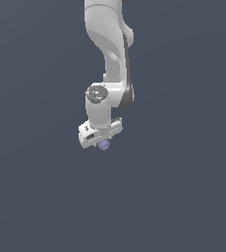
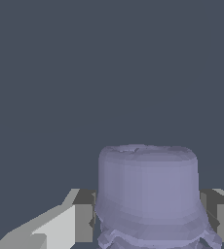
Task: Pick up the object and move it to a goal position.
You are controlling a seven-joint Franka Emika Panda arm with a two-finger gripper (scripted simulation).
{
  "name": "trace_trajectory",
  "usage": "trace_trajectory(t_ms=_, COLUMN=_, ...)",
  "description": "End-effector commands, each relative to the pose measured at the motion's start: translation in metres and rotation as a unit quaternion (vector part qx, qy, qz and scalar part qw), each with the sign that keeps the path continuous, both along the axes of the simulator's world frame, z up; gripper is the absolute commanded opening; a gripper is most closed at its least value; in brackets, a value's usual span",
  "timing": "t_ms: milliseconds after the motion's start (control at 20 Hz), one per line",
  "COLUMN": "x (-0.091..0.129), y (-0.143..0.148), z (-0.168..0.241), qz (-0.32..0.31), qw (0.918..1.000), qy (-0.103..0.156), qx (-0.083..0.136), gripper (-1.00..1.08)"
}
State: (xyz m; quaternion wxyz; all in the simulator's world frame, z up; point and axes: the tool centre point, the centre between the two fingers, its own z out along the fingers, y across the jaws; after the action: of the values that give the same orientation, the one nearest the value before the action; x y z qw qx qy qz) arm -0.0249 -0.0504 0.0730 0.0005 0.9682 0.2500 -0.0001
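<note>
The object (image 1: 104, 144) is a tiny lavender-purple stubby cylinder, seen just under the white gripper (image 1: 103, 142) in the exterior view. In the wrist view the object (image 2: 148, 194) fills the space between the two fingers (image 2: 80, 214), with a ridged flange at its lower end. The fingers press against both of its sides. The gripper is shut on the object and holds it. The white arm comes down from the top of the exterior view.
A plain dark grey-blue surface (image 1: 36, 197) fills the rest of both views. No other objects or edges show.
</note>
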Motion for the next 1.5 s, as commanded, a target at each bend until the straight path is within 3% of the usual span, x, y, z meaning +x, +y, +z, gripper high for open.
trace_trajectory(t_ms=0, x=0.000, y=0.022, z=0.017, qz=0.001, qw=1.0000, qy=-0.001, qx=0.000, gripper=-1.00)
trace_trajectory(t_ms=900, x=0.006, y=0.203, z=0.156, qz=0.001, qw=1.0000, qy=0.000, qx=0.000, gripper=-1.00)
trace_trajectory(t_ms=1150, x=0.010, y=0.234, z=0.180, qz=0.001, qw=1.0000, qy=0.000, qx=0.000, gripper=-1.00)
trace_trajectory(t_ms=1450, x=0.012, y=0.250, z=0.192, qz=0.001, qw=1.0000, qy=0.000, qx=0.000, gripper=-1.00)
